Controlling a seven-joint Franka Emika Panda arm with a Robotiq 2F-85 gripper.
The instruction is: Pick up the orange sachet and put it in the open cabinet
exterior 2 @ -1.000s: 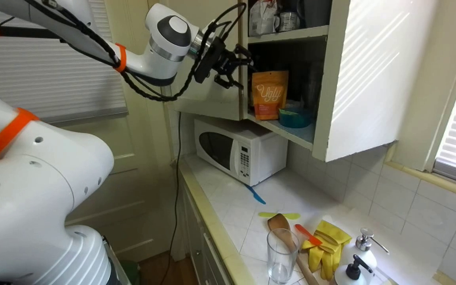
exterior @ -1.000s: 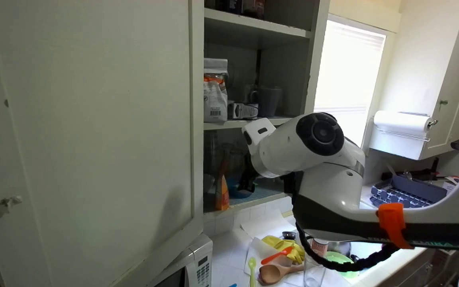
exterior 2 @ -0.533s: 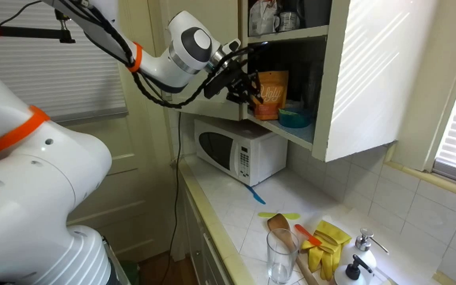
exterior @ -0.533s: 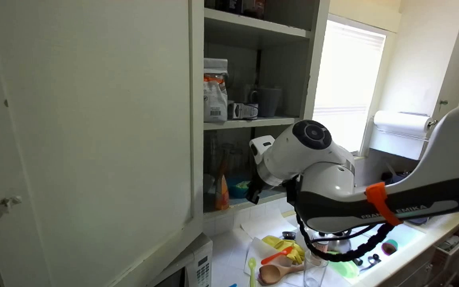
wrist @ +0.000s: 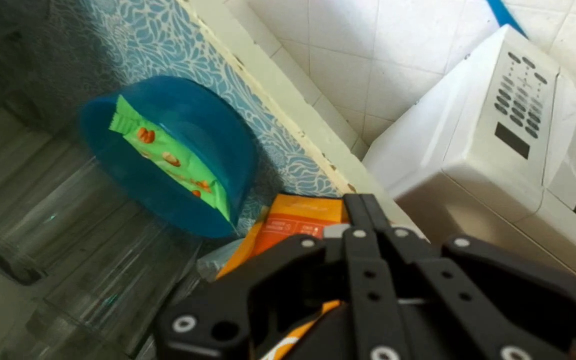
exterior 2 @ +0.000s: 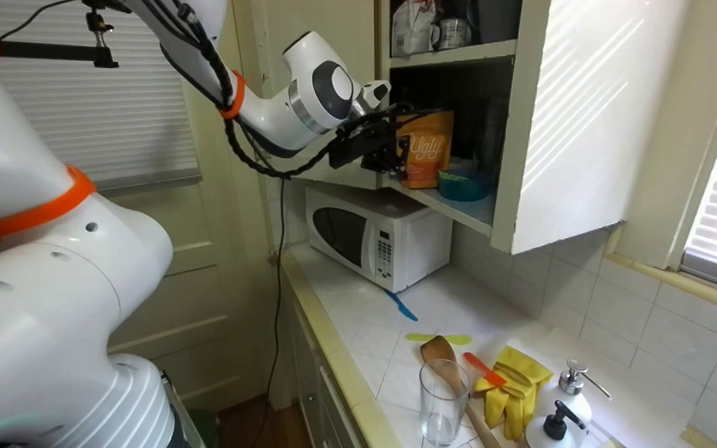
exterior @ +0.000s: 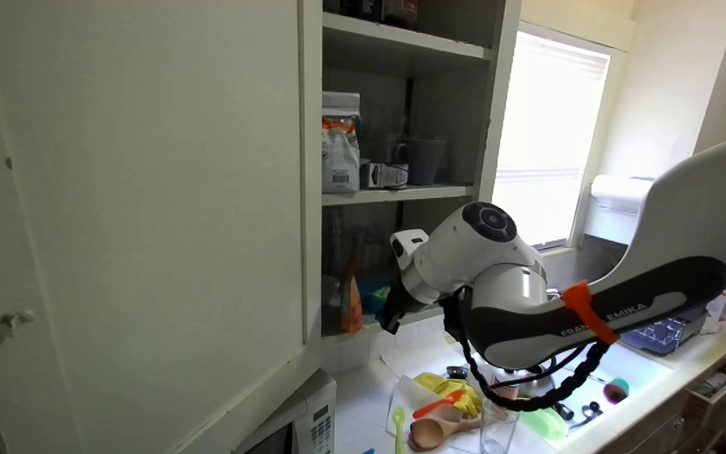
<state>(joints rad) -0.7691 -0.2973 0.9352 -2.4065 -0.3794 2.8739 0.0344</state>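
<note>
In an exterior view, the arm blocked part of the open cabinet, door swung wide. In an exterior view, orange sachet stood upright on the bottom shelf beside a teal bowl; microwave on counter below. Wrist view: I saw fingers clenched together, partly hiding the sachet.

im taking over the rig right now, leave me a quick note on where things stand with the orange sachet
Gripper: shut, nothing visibly held, close to the orange sachet labelled Ugly.
Sachet: upright on the bottom shelf of the open cabinet, beside the teal bowl.
Done: the sachet is inside the cabinet and not in the gripper.
Left: probably only backing away without bumping it.
</note>
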